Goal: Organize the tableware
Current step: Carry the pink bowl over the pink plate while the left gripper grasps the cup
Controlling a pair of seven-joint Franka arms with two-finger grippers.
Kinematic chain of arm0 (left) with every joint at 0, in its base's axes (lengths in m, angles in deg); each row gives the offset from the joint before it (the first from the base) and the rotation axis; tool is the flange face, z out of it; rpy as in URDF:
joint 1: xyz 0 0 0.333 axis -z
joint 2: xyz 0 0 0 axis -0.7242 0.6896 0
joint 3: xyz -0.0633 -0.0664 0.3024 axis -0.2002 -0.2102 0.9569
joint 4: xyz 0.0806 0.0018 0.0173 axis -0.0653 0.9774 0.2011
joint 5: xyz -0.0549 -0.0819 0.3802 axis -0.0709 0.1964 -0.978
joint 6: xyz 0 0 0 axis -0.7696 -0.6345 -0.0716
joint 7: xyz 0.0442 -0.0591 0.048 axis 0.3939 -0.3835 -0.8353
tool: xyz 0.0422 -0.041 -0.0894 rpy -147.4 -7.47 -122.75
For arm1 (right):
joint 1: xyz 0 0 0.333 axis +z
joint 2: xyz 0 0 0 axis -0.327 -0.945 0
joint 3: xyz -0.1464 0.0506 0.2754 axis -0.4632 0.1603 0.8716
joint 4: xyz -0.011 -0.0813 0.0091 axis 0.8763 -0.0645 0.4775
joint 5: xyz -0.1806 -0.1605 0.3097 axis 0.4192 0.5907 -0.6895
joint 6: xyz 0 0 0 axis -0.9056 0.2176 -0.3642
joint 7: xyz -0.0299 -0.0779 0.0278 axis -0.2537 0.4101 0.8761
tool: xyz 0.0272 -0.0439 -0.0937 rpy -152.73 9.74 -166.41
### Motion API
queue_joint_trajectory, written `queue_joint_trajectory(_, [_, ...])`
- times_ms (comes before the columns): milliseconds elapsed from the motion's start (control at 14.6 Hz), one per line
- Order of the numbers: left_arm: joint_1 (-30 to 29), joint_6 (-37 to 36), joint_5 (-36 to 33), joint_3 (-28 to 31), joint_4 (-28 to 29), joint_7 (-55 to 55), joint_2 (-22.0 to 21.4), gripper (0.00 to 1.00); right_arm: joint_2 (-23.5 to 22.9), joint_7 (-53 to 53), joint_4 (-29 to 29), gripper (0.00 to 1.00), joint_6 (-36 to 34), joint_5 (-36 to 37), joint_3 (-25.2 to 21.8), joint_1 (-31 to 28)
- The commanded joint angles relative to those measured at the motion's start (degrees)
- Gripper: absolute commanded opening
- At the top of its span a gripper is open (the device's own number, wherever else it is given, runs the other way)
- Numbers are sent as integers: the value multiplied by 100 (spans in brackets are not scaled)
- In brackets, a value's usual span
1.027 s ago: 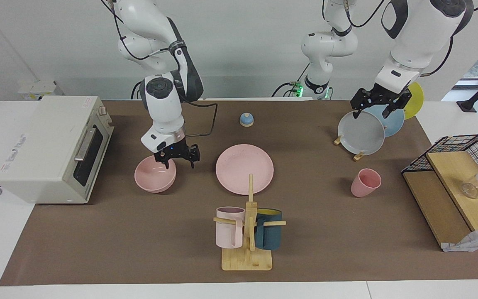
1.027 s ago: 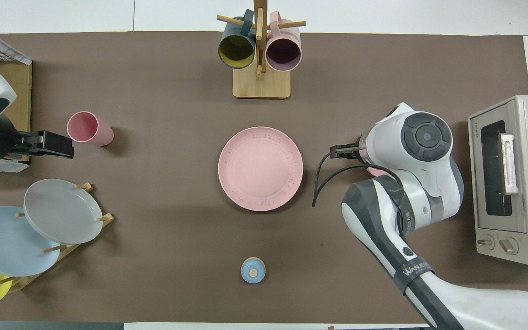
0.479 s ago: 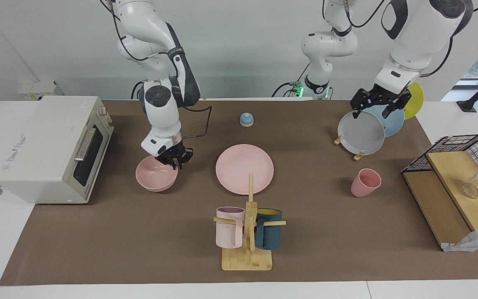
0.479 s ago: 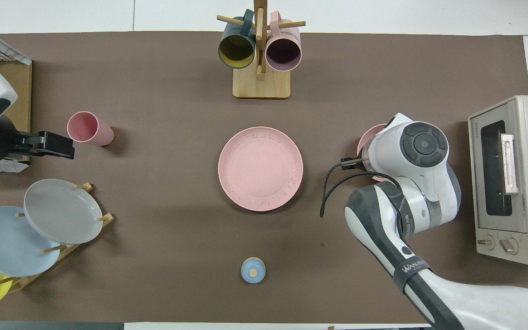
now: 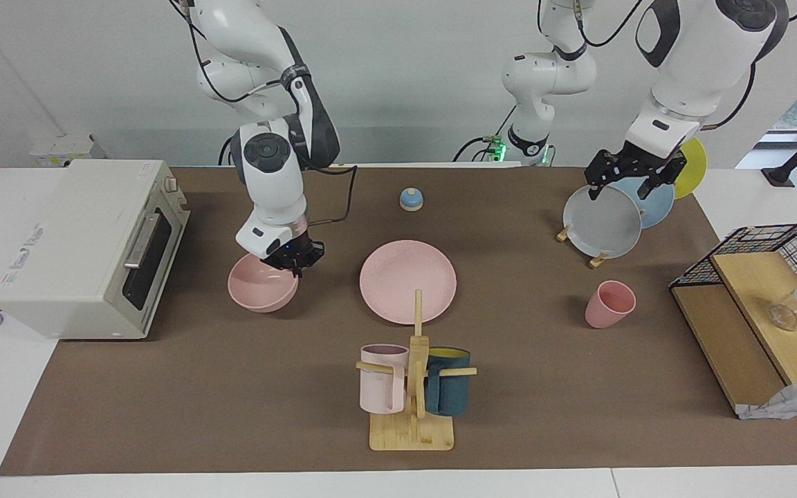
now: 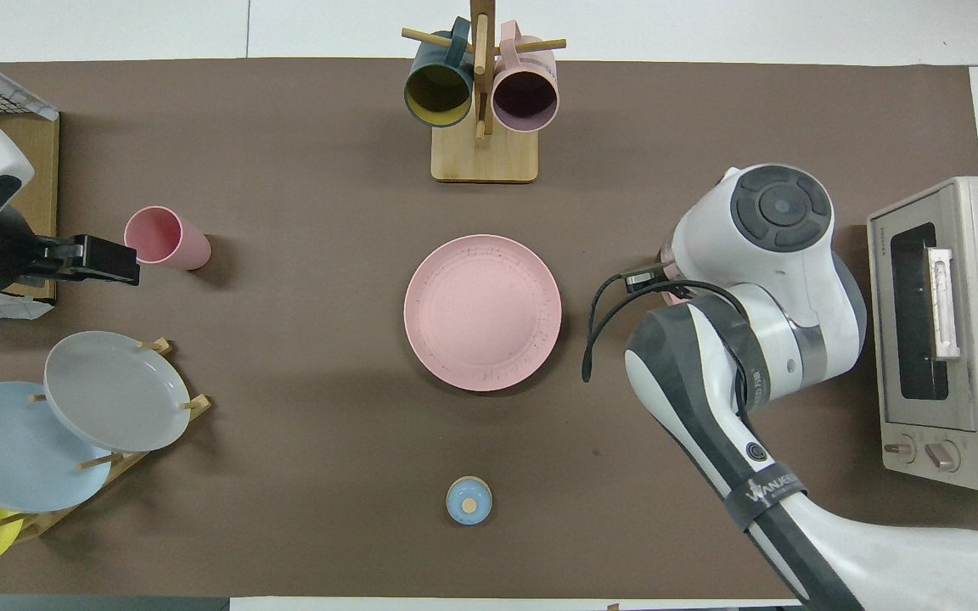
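The pink plate lies flat at the middle of the table and also shows in the overhead view. The pink bowl is beside it toward the right arm's end, still on the mat. My right gripper is shut on the bowl's rim on the plate's side. In the overhead view the right arm hides the bowl almost wholly. The pink cup stands upright toward the left arm's end, and also shows in the overhead view. My left gripper waits open in the air, empty, over the mat beside the cup.
A toaster oven stands at the right arm's end, close to the bowl. A mug tree with a pale pink and a teal mug stands farther from the robots than the plate. A rack of grey, blue and yellow plates, a wire shelf and a small blue knob are also here.
My right gripper closed on the bowl's rim. The left arm has barely moved.
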Motion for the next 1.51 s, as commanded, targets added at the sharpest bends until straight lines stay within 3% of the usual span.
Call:
queue_joint_trajectory(0, [-79,464,-56,-28,-135,-74,599,100,-712,-711,-1494,0,-772,-72,23,455])
queue_joint_trajectory(205, [-88,736,-109,-28,-723,-65,1670,100,-1782,-2301,-2811,0,-1186,-46,67,1280])
queue_joint_trajectory(342, [-202,1148,-135,-28,-769,-56,1998,100,-2294,-3199,-3360,0,-1126,-107,119,1503])
queue_joint_trajectory(548, [-238,1501,-179,-28,-769,-56,2297,100,-2287,-3396,-3178,0,-757,-256,208,1608])
queue_joint_trajectory(753, [-273,1695,-179,-19,-707,-65,2403,100,-2130,-3484,-2554,0,-125,-459,216,1661])
queue_joint_trajectory(1164, [-264,2003,-179,-19,-225,-82,2395,100,-2085,-3765,-2430,0,-97,-512,392,1679])
queue_joint_trajectory(1233, [-264,2081,-171,-19,-145,-82,2368,100,-2077,-3843,-2438,7,-123,-555,392,1679])
queue_joint_trajectory(1301, [-264,2204,-179,-19,-40,-82,2351,98,-2076,-3844,-2447,24,-150,-564,392,1670])
queue_joint_trajectory(1370, [-264,2318,-171,-19,48,-82,2333,83,-2076,-3836,-2473,42,-176,-547,392,1644])
queue_joint_trajectory(1438, [-273,2354,-179,-19,66,-65,2333,56,-2076,-3775,-2517,73,-202,-477,392,1600])
